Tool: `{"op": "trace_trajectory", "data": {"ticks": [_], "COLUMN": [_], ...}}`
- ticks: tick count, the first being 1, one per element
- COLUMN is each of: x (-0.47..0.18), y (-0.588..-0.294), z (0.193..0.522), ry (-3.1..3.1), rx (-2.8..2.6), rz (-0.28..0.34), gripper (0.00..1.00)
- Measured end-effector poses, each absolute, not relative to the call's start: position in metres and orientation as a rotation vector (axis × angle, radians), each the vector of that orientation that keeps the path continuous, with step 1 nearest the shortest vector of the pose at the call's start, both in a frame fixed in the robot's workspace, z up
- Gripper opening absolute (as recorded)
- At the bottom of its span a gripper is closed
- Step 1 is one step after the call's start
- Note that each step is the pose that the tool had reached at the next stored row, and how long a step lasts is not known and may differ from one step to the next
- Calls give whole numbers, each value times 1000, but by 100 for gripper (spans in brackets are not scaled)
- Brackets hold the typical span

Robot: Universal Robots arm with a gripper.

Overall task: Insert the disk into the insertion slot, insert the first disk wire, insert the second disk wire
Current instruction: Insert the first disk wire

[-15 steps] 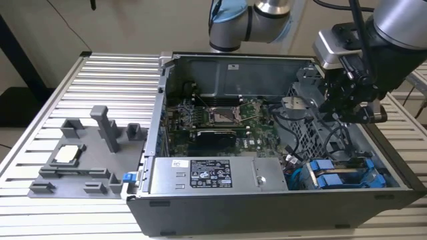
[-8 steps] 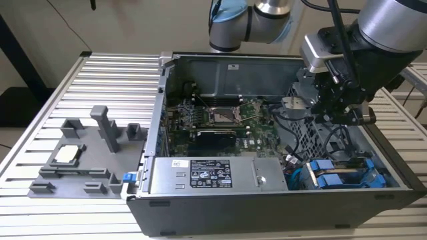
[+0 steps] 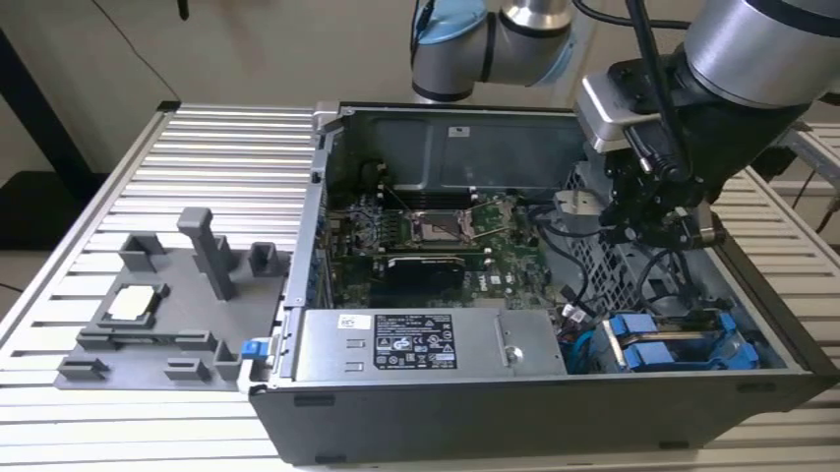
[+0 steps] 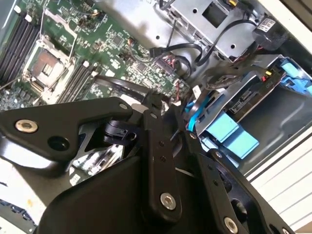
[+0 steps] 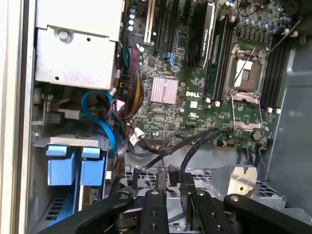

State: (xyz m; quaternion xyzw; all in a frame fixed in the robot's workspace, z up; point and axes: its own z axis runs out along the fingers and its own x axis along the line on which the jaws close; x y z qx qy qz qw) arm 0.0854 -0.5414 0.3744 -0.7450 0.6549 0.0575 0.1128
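The arm reaches steeply down into the open computer case (image 3: 525,413), beside the motherboard (image 3: 447,231). The gripper (image 5: 178,178) has its jaws drawn nearly together, near a black wire (image 5: 195,146). The disk (image 3: 663,346), in its blue bracket, sits inside the insertion slot (image 5: 68,141).

Open computer case (image 3: 525,418) on slatted table (image 3: 197,147); motherboard (image 3: 434,231) and grey power-supply box (image 3: 420,344) inside it, grey fixture (image 3: 184,307) beside it.
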Motion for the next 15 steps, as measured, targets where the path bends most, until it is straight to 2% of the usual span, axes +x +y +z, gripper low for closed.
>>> {"op": "trace_trajectory", "data": {"ticks": [15], "x": [79], "y": [-541], "z": [369], "ry": [1871], "rx": [-2231], "rz": [174], "gripper": [27]}}
